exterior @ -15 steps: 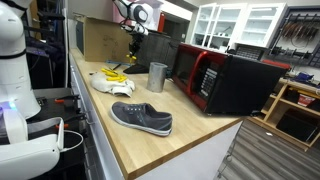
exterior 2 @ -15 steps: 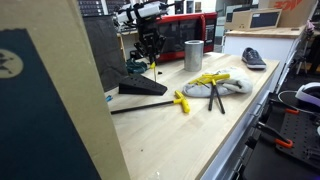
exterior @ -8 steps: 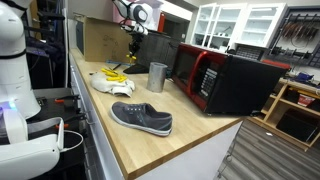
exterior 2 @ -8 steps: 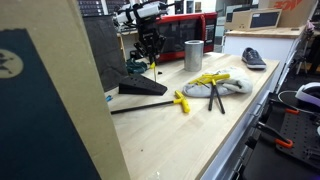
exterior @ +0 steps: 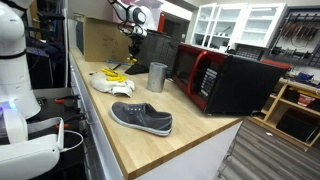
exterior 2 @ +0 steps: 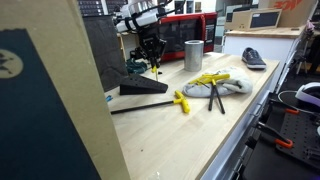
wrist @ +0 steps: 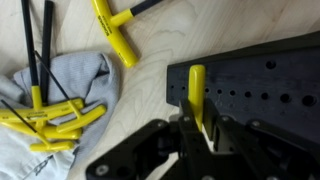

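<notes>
My gripper (wrist: pixel 200 128) is shut on the yellow handle of a T-handle hex key (wrist: pixel 197 92) and holds it over a black perforated tool rack (wrist: pixel 262 88). In both exterior views the gripper (exterior: pixel 132 52) (exterior 2: pixel 153 62) hangs above the rack (exterior 2: pixel 140 88) on the wooden bench. A grey cloth (wrist: pixel 50 110) (exterior 2: pixel 228 84) lies beside it with several yellow-handled hex keys (wrist: pixel 55 122) on it. One more yellow T-handle key (wrist: pixel 115 30) (exterior 2: pixel 182 101) lies loose on the wood.
A metal cup (exterior: pixel 157 76) (exterior 2: pixel 193 54) stands near the cloth. A grey shoe (exterior: pixel 141 117) (exterior 2: pixel 253 58) lies on the bench (exterior: pixel 150 145). A red and black microwave (exterior: pixel 225 78) stands along the bench's back. A cardboard box (exterior: pixel 100 38) stands behind the arm.
The gripper has shifted very slightly over the rack with the key still in it. The rack has also turned slightly.
</notes>
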`<act>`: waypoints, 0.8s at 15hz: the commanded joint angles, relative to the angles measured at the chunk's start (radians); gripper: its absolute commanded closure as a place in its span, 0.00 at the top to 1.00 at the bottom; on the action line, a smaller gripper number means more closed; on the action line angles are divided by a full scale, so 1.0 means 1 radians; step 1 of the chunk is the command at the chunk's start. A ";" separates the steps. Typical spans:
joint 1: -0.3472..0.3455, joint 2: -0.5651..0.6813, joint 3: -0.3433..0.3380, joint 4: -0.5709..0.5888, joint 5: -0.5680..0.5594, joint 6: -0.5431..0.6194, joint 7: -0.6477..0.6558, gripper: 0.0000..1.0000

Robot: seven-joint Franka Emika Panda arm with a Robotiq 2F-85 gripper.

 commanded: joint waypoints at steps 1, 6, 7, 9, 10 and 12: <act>0.015 0.009 -0.016 -0.004 -0.029 0.022 0.048 0.04; 0.008 0.013 -0.011 0.000 -0.014 0.019 0.046 0.04; 0.005 0.013 -0.010 0.002 -0.008 0.015 0.044 0.04; 0.003 0.014 -0.008 0.004 -0.001 0.012 0.040 0.04; 0.002 0.014 -0.009 0.004 0.000 0.012 0.041 0.04; 0.001 0.015 -0.008 0.006 0.005 0.009 0.041 0.05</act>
